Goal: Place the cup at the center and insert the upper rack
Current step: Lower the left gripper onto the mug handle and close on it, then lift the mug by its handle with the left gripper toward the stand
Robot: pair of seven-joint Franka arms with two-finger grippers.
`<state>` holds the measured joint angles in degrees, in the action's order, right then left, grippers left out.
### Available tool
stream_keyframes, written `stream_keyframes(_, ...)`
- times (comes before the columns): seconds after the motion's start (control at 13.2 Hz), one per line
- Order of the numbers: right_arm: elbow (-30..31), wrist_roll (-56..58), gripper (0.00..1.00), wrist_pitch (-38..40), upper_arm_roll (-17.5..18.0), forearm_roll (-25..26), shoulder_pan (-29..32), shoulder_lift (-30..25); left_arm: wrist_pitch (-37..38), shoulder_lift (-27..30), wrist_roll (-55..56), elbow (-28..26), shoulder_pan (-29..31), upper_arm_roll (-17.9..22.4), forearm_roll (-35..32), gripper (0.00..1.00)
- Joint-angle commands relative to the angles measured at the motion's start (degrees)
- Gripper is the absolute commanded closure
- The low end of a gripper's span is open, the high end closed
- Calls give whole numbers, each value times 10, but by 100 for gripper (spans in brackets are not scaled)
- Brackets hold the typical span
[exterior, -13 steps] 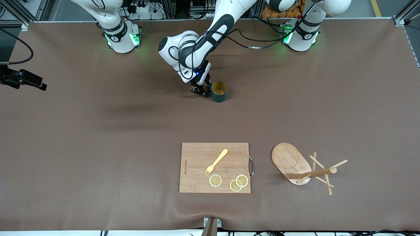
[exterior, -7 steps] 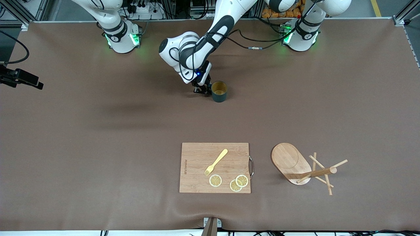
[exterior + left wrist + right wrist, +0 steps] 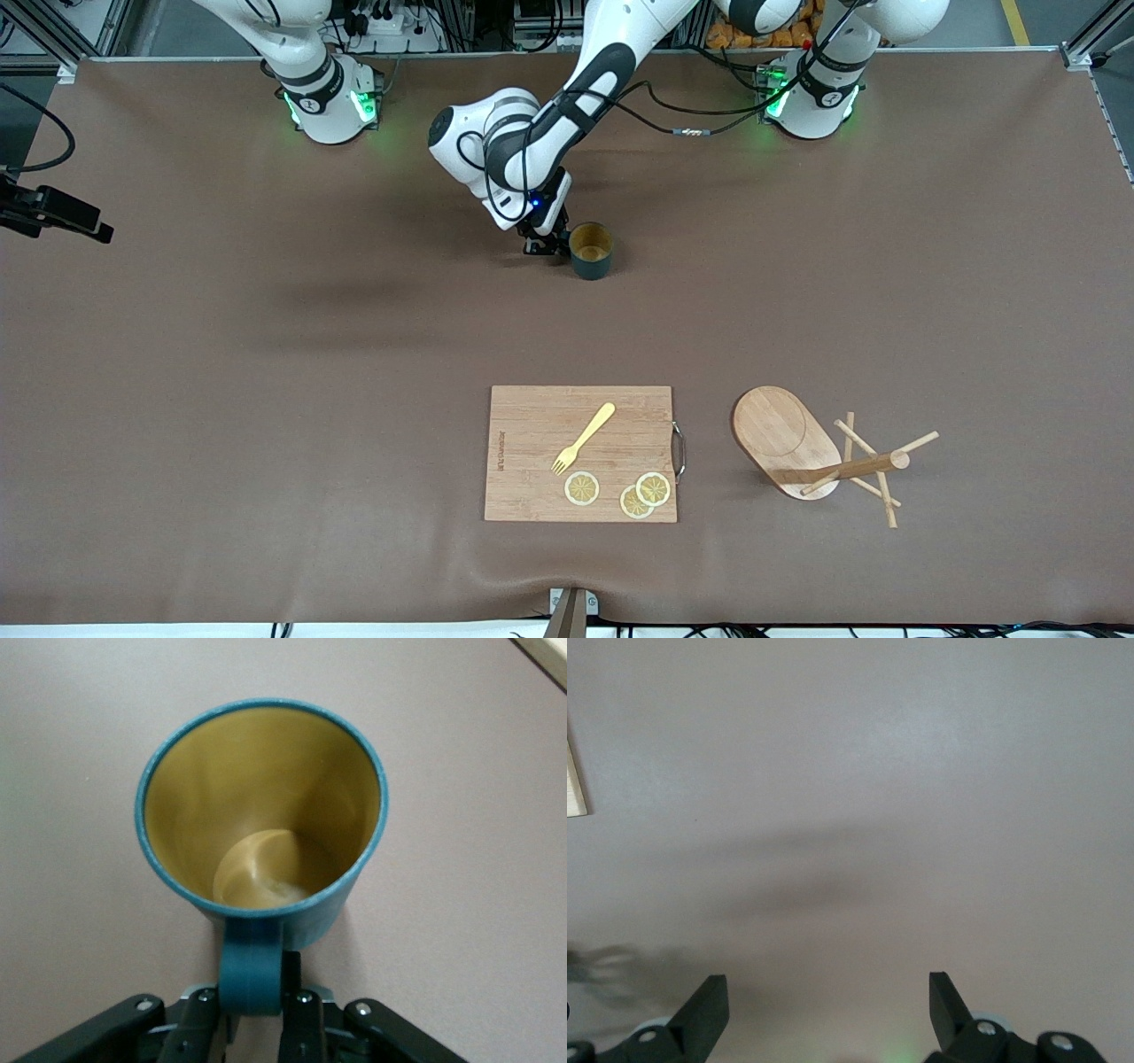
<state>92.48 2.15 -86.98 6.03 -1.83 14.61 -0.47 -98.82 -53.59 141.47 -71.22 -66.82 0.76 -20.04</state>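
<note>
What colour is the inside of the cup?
Yellowish-tan inside the cup, teal outside; clearest in the left wrist view.

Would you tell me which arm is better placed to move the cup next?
Left. The left gripper has its jaws shut on the cup handle, while the right gripper hangs open over bare table.

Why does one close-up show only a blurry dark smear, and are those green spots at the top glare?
Right wrist view: the smear is a soft shadow on the bare table, seen between the open right gripper. Front view: the green comes from lights on the arm bases. Left wrist view: the cup looks evenly lit, left gripper at its handle.
</note>
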Motion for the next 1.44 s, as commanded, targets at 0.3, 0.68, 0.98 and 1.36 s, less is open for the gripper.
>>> stream_keyframes(0.3, -4, 6, 0, 5, 9, 2, 28, -7, 8, 66, -65, 4, 45, -1, 22, 100)
stream_keyframes(0.68, -6, 10, 0, 14, 9, 7, 34, -3, 10, 162, -128, -11, 99, -1, 85, 100)
stream_keyframes(0.98, -5, 10, 0, -6, 13, 4, 23, -1, 12, 239, -255, -60, 129, -1, 100, 100)
stream_keyframes(1.36, -5, 4, 0, -5, 13, 10, -18, -7, 9, 284, -307, -64, 193, -1, 148, 100)
